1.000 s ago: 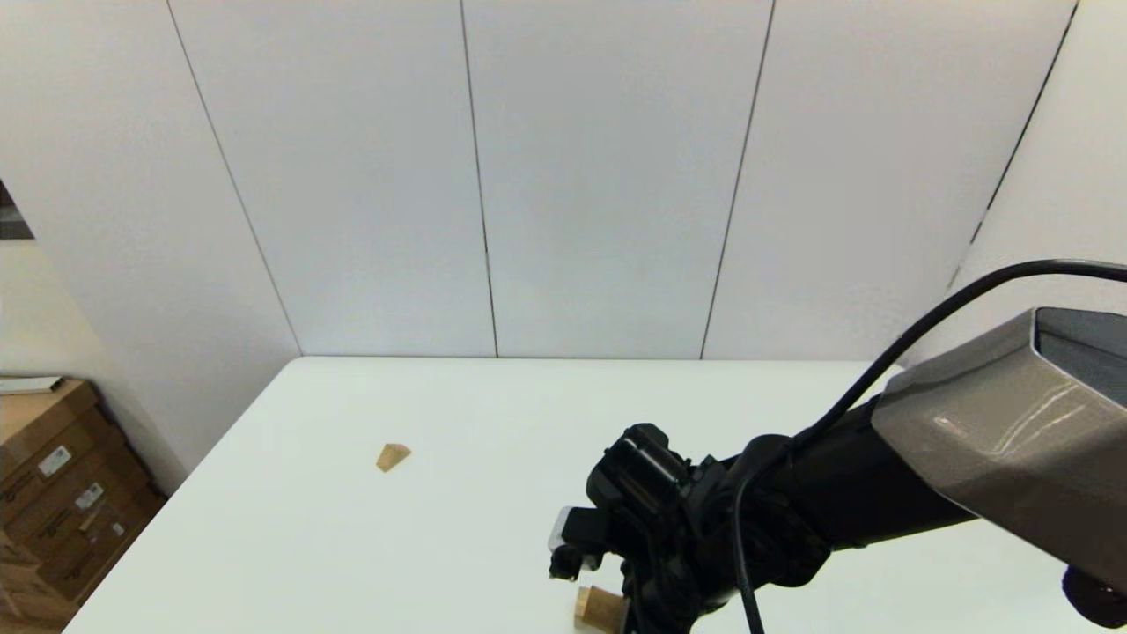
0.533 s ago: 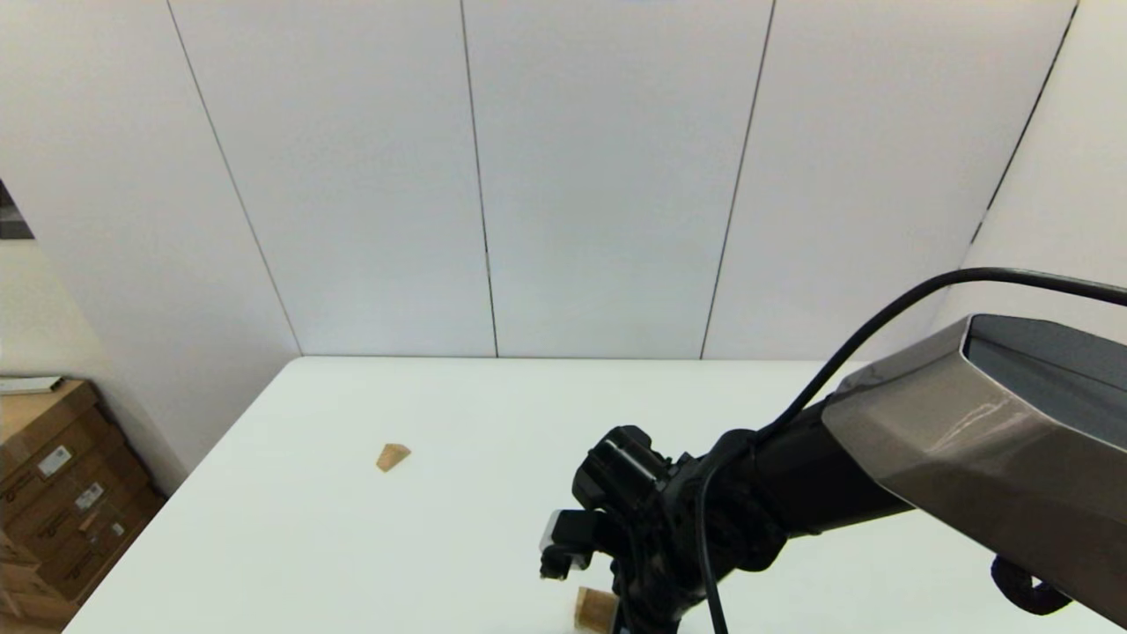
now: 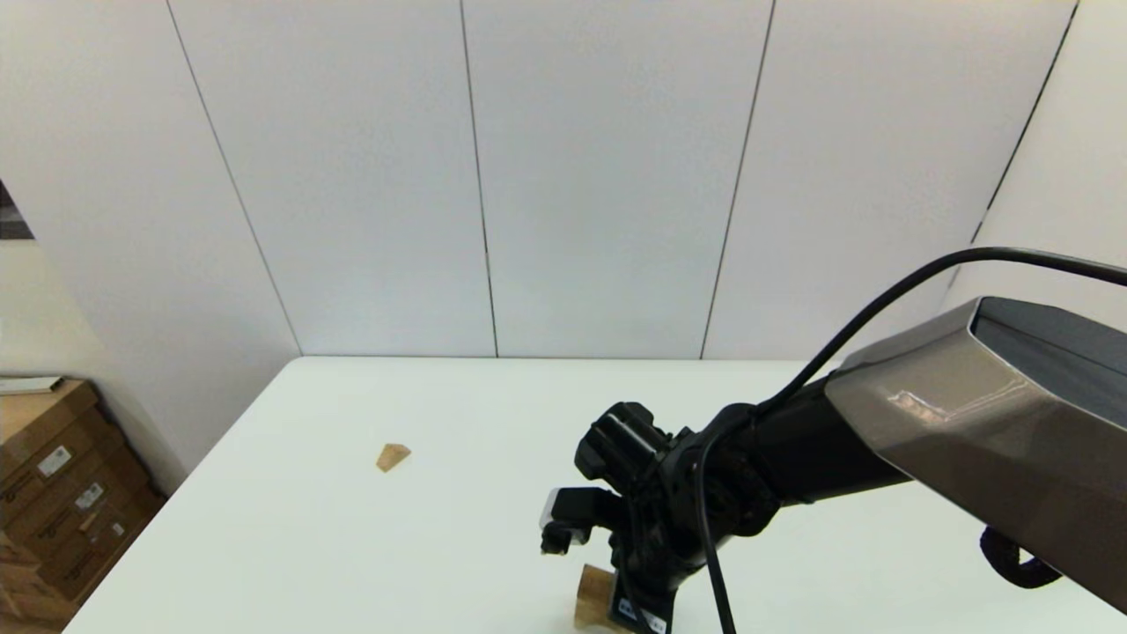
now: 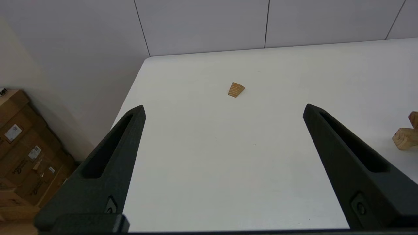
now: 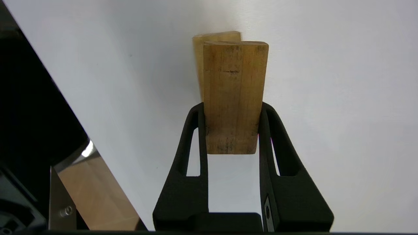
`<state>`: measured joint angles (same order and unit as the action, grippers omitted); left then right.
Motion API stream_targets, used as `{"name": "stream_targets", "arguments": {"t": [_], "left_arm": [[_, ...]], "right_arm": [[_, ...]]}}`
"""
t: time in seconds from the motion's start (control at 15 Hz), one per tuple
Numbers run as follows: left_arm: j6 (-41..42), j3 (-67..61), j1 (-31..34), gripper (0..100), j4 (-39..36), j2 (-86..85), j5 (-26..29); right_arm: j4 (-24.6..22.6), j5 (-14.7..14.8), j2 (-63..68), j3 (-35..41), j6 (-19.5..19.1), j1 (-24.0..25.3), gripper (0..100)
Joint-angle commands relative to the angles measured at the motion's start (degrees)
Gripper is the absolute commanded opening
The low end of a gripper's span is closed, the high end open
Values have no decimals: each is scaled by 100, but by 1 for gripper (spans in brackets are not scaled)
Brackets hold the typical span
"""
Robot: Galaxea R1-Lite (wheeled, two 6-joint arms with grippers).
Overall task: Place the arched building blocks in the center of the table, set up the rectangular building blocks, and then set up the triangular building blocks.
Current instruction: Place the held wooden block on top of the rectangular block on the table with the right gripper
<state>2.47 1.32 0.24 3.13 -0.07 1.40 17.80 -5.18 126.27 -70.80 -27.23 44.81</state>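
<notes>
My right gripper [image 5: 232, 107] is shut on the rectangular building block [image 5: 235, 98], a plain wooden bar held low over the table [image 3: 423, 546]. In the head view the gripper [image 3: 636, 606] and the bar [image 3: 595, 597] sit at the near edge, right of centre. Behind the bar a paler wooden block [image 5: 198, 62] shows only as an edge, so I cannot tell whether it is the arched block. The triangular building block [image 3: 393, 456] lies alone at the far left, also seen from the left wrist [image 4: 236, 89]. My left gripper [image 4: 223, 109] hovers open and empty over the table's left side.
Cardboard boxes [image 3: 53, 493] stand on the floor beyond the table's left edge. A white panelled wall closes off the far edge. Wooden block ends [image 4: 405, 138] show at the rim of the left wrist view.
The right arm has shifted a little to the left. The wooden bar in its gripper has risen and stands more upright.
</notes>
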Motion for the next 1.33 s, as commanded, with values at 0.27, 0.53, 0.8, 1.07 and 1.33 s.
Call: {"name": "stream_targets", "arguments": {"t": [0.27, 0.53, 0.8, 1.07, 1.33], "left_arm": [[25, 0, 2, 100, 3, 7, 9], [43, 0, 2, 100, 3, 7, 18], [43, 0, 2, 100, 3, 7, 18], [60, 0, 2, 100, 12, 7, 27], [51, 0, 2, 100, 12, 7, 27]], "right_arm": [[22, -44, -32, 102, -256, -16, 0], [4, -44, 135, 23, -282, -16, 0], [13, -44, 143, 14, -291, -16, 0], [13, -44, 223, -127, -282, -16, 0], [391, -44, 310, -382, -274, 1, 0]]}}
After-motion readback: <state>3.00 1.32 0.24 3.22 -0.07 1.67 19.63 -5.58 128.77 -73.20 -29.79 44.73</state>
